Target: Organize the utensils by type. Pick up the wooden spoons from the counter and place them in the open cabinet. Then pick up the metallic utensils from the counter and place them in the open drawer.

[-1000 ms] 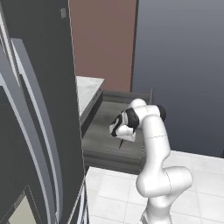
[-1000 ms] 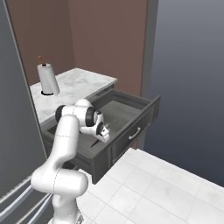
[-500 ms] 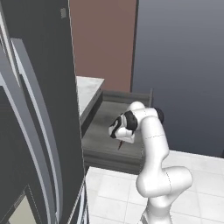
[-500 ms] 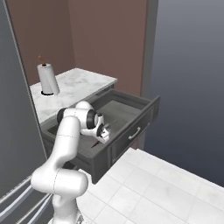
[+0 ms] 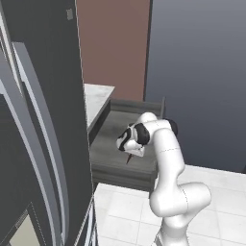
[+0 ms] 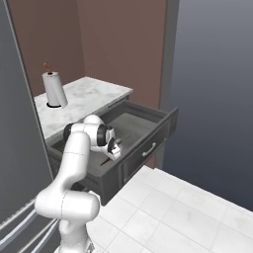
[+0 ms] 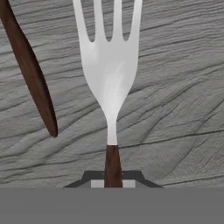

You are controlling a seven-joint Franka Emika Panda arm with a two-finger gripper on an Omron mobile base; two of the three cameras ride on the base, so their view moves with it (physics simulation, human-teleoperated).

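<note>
A fork with a shiny silver head and a dark reddish-brown handle hangs just over the grey wood-grain floor of the open drawer. My gripper is shut on its handle. A second dark utensil handle lies on the drawer floor to the fork's left. From the base, the gripper reaches down inside the open drawer, with the fork's dark end poking out below the gripper. The white marble counter lies behind the drawer.
A paper towel roll stands on the counter at the left. A tall dark door with long grey handles rises close on the left. A dark wall panel stands to the right, with white floor tiles below.
The hand has sunk slightly lower into the drawer, with the fork still in its grip.
</note>
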